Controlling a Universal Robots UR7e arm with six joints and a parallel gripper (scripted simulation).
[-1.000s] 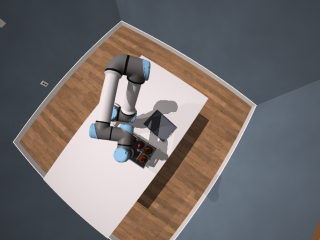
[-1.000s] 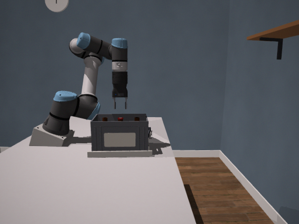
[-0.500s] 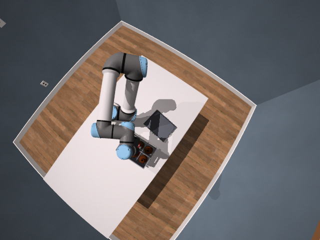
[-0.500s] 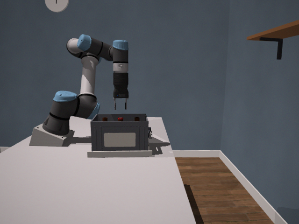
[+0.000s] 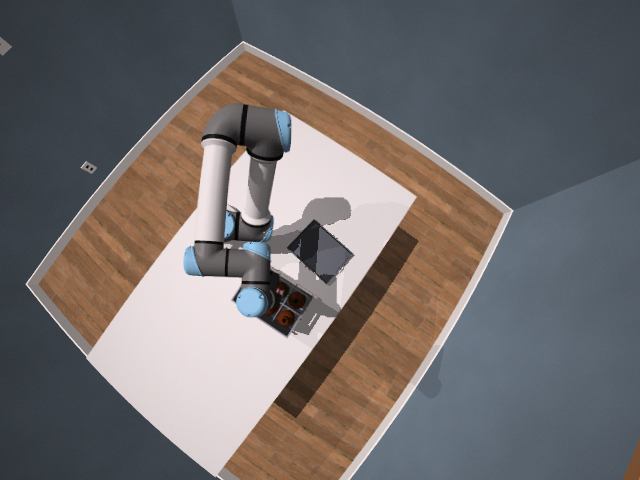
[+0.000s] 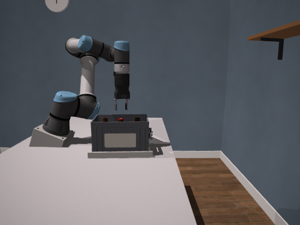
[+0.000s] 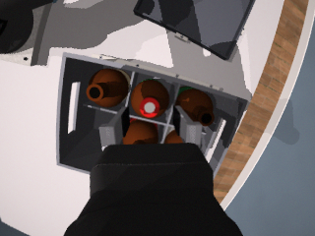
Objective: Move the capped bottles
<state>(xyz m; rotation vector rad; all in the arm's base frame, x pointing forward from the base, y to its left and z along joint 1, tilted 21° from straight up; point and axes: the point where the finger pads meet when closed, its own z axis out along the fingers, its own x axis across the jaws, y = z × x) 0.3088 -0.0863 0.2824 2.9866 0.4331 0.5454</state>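
Observation:
A dark grey crate (image 6: 119,127) (image 7: 66,112) (image 5: 299,313) stands on the white table and holds several brown bottles. In the wrist view the back row has an open bottle (image 7: 105,88) on the left, a bottle with a red cap (image 7: 150,106) (image 6: 120,119) in the middle and an open bottle (image 7: 197,108) on the right. Two more bottles (image 7: 140,133) in the front row are partly hidden by my gripper body. My gripper (image 6: 120,107) is open and empty, hanging straight above the red-capped bottle, just over the crate's rim. The dark tray (image 5: 320,250) (image 7: 195,7) lies empty beyond the crate.
The robot base (image 6: 52,138) stands on the table to the left of the crate. A low pale slab (image 6: 119,154) lies along the crate's front side. The table edge (image 6: 180,183) runs close on the right, with wooden floor below.

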